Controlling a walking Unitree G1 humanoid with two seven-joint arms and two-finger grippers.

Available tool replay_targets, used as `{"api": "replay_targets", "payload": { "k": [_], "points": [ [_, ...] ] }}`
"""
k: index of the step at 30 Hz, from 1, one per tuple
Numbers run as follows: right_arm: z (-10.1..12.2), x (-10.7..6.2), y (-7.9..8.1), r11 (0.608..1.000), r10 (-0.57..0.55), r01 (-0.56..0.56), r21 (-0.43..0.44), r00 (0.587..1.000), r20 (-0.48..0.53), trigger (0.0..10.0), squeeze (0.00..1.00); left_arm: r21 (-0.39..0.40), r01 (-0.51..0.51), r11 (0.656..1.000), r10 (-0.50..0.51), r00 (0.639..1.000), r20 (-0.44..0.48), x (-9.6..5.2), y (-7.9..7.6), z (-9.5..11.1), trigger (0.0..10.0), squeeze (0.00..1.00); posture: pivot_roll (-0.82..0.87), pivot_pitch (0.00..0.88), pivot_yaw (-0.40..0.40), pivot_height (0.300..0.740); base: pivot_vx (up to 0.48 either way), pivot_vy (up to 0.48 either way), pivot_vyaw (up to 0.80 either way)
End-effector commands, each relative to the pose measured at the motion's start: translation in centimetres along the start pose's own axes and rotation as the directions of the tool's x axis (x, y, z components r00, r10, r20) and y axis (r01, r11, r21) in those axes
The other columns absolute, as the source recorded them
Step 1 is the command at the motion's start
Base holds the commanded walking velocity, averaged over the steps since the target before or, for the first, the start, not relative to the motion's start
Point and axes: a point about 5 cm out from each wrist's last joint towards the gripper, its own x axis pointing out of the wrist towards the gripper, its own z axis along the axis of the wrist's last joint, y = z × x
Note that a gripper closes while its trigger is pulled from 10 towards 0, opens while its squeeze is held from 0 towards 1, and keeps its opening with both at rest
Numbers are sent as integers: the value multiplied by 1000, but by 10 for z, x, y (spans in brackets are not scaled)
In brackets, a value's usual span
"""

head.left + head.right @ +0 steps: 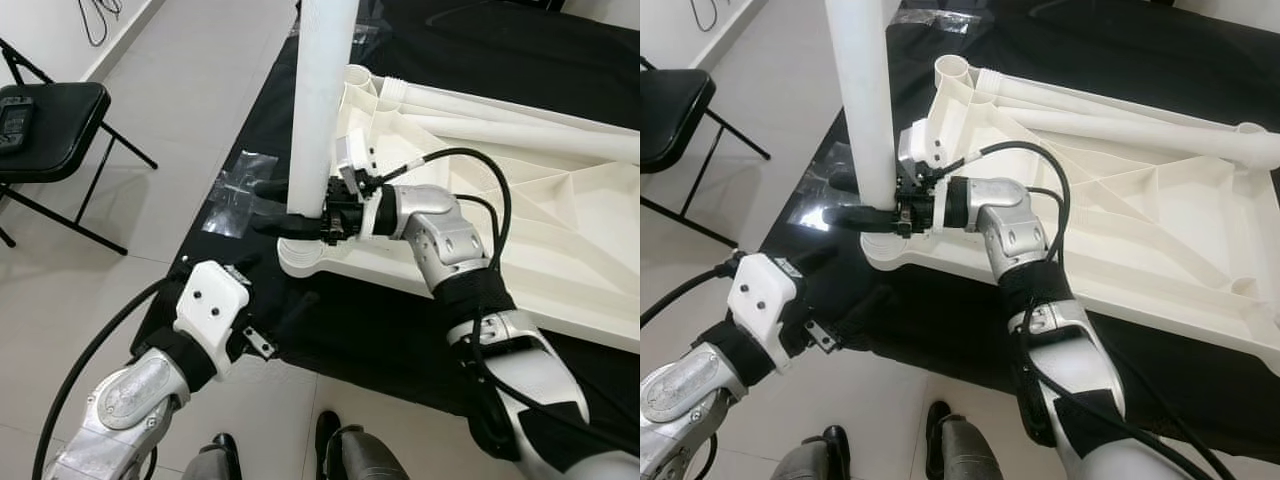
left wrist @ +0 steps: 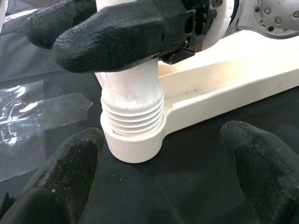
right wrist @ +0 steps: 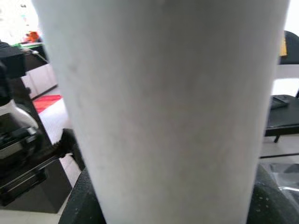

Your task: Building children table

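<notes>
1. White plastic tabletop (image 1: 520, 215) lying upside down on a black cloth (image 1: 400, 340) spread over a table (image 1: 60, 290), ribbed underside facing up.
2. White table leg (image 1: 320, 100) standing upright in the corner socket (image 2: 133, 144) at the tabletop's near left corner, screw threads (image 2: 132, 114) visible just above the socket rim.
3. Right gripper (image 1: 285, 207) reaching in from the tabletop side, black fingers (image 2: 112, 35) closed around the upright leg low down, just above the threads; one finger on each side of the leg.
4. Left gripper (image 2: 154, 186) down near the cloth in front of the socket, fingers (image 2: 60, 182) spread wide apart, holding nothing, the socket and threaded leg end between and beyond them.
5. Other table legs (image 1: 520, 125) lying flat along the far edge of the tabletop.
6. Clear plastic bag (image 1: 238, 192) flat on the cloth, left of the socket.
7. Black folding chair (image 1: 50, 130) standing on the floor, well apart at far left, with a dark device (image 1: 15, 118) on its seat.
8. Robot's feet (image 1: 330, 455) on the floor below the near edge of the cloth.
</notes>
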Motion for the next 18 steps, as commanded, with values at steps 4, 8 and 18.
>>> {"api": "replay_targets", "payload": {
  "k": [4,8,18],
  "points": [
    [-12,1,1,997,-81,81,17,997,1,0,0,-6,28,1000,-29,999,-27,-2,-5,-4,10000,0,135,321,-120,740,0,0,0],
    [-39,4,3,884,-457,458,95,889,-37,0,0,-9,28,1000,-28,999,-26,-3,-7,-4,10000,0,135,317,-144,740,0,0,0],
    [-83,21,58,587,-773,804,96,592,-226,0,0,-14,27,1000,-27,999,-22,-3,-6,-3,10000,0,128,318,-119,740,0,0,0]
  ]
}}
